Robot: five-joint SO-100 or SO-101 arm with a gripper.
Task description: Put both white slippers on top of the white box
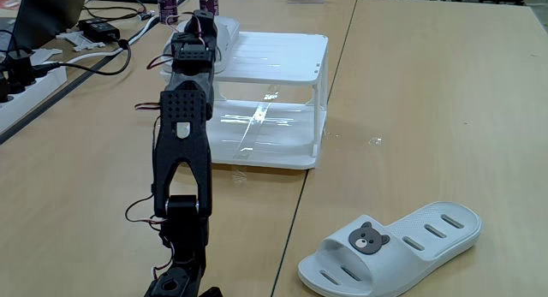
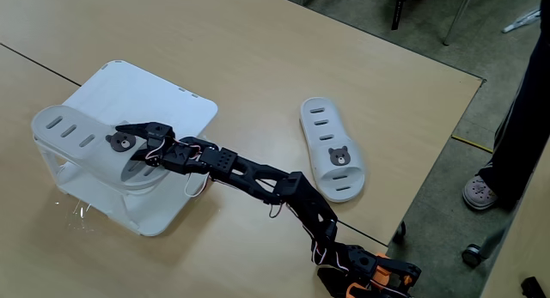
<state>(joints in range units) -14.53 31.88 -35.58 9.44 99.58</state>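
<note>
One white slipper lies on the ribbed top of the white box, bear badge facing up, near the box's left edge in that fixed view. My gripper reaches over the box and is part open at this slipper's strap beside the badge. From behind the arm, the gripper sits above the box at its far left corner, and the slipper peeks out past it. The other white slipper lies flat on the table to the right of the arm, also visible as the slipper right of the box.
A power strip, black cables and an adapter crowd the table's left side. A person's foot in a sandal stands on the floor past the table's right edge. Bare wood lies between the box and the loose slipper.
</note>
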